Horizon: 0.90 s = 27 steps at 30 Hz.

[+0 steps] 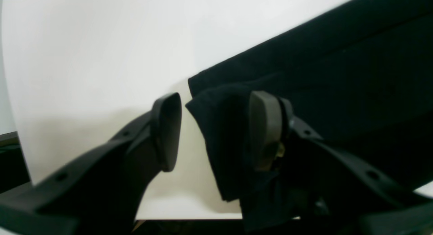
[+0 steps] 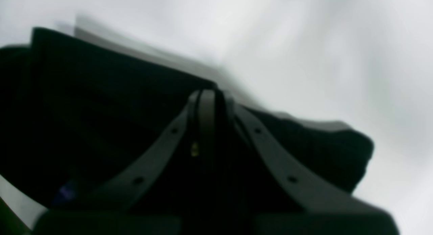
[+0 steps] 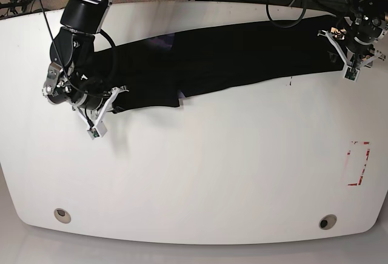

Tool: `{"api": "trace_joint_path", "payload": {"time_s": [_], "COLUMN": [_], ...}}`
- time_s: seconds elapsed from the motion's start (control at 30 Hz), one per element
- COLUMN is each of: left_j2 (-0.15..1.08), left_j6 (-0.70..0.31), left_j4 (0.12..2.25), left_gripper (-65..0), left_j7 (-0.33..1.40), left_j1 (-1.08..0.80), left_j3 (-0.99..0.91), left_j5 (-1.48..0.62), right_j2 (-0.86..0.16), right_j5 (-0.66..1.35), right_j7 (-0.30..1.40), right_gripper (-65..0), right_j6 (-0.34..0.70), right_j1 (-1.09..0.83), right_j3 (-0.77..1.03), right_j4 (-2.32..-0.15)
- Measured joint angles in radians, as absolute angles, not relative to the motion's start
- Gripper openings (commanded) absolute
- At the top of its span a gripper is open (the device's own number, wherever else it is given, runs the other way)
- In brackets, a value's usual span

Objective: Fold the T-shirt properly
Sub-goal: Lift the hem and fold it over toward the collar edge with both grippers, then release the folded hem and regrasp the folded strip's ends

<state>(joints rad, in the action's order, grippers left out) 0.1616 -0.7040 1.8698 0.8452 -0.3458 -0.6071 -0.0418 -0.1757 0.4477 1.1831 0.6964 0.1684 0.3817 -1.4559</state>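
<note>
We see the T-shirt [image 3: 230,57] stretched as a long black band across the far side of the white table [image 3: 212,173]. Right gripper [image 2: 207,96] pinches its end, jaws closed on cloth. Left gripper [image 1: 216,126] spread apart, cloth corner below its fingers [image 1: 264,126], not clamped.

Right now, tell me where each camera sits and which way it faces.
Left wrist: behind the left claw, looking along its parted fingers at the T-shirt edge on the white table.
Right wrist: behind the right claw, blurred, shut on the black cloth.
Base: overhead, looking down; both arms show at the shirt's ends.
Shared: all three show the T-shirt and table.
</note>
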Motion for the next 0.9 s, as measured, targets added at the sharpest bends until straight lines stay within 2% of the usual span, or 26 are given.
{"api": "trace_joint_path", "payload": {"time_s": [0.17, 0.37, 0.5, 0.83, 0.9], "left_j2": [0.162, 0.167, 0.170, 0.223, 0.228], "left_j6": [-0.704, -0.704, -0.704, -0.701, -0.701], "left_j4": [1.759, 1.707, 1.692, 1.681, 1.673], "left_gripper": [-35.0, -35.0, -35.0, -35.0, -35.0], "left_j7": [0.846, 0.843, 0.841, 0.841, 0.837], "left_j1": [-0.310, -0.292, -0.271, -0.273, -0.271], "left_j3": [-0.579, -0.586, -0.584, -0.527, -0.524], "left_j5": [-0.039, -0.045, -0.043, -0.045, -0.051], "right_j2": [-0.163, -0.167, -0.171, -0.175, -0.175], "right_j5": [0.456, 0.443, 0.462, 0.448, 0.458], "right_j7": [1.184, 1.297, 1.291, 1.294, 1.287], "right_gripper": [-65.0, -65.0, -65.0, -65.0, -61.7], "right_j6": [0.697, 0.696, 0.697, 0.697, 0.698], "right_j1": [0.114, 0.056, -0.026, -0.096, -0.091], "right_j3": [0.378, 0.386, 0.384, 0.500, 0.525], "right_j4": [-1.662, -1.791, -1.906, -1.869, -1.819]}}
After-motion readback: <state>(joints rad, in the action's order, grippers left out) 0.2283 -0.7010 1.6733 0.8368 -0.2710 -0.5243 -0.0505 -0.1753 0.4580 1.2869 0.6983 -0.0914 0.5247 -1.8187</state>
